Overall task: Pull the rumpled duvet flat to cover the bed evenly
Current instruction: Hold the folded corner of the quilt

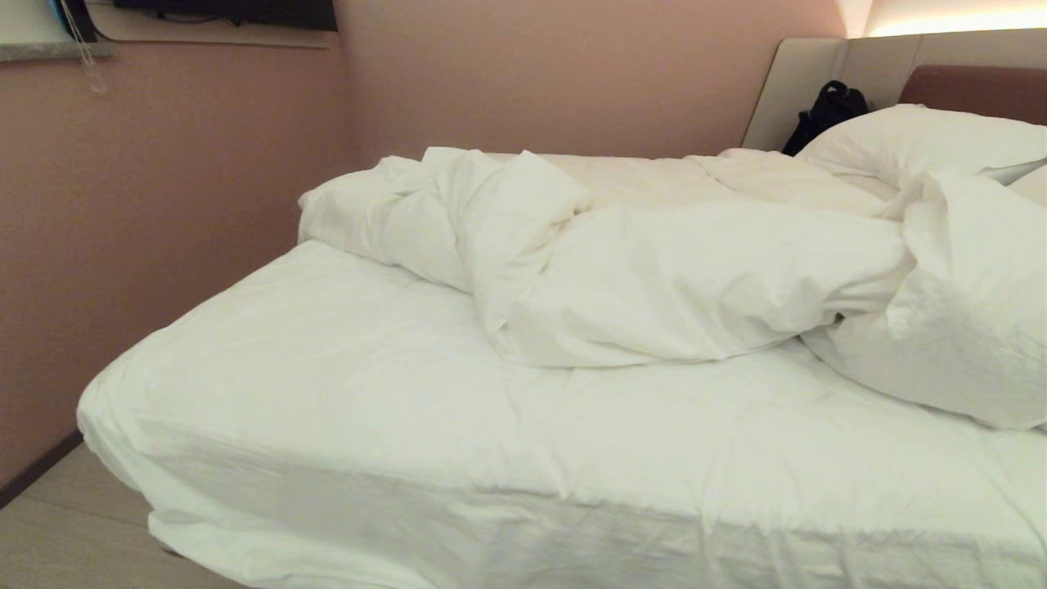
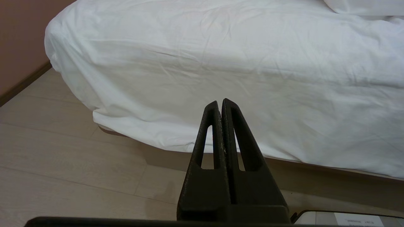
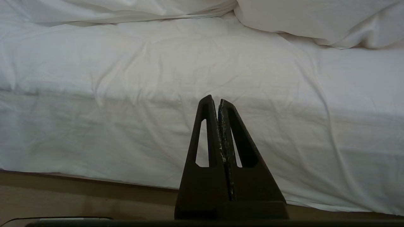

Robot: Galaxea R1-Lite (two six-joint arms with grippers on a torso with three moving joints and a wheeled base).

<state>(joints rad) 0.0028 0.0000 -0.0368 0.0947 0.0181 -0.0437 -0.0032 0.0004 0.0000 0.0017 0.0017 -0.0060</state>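
Duvet bunched well beyond both claws, bed near half bare. Left claw, right claw clenched empty, parked low facing bed side; task not begun.

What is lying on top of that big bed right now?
A puffy white rumpled duvet is bunched across the far half of the bed, with a plump white pillow by the headboard. The near half shows bare white sheet. Whatever lies beneath the heaped duvet is hidden.
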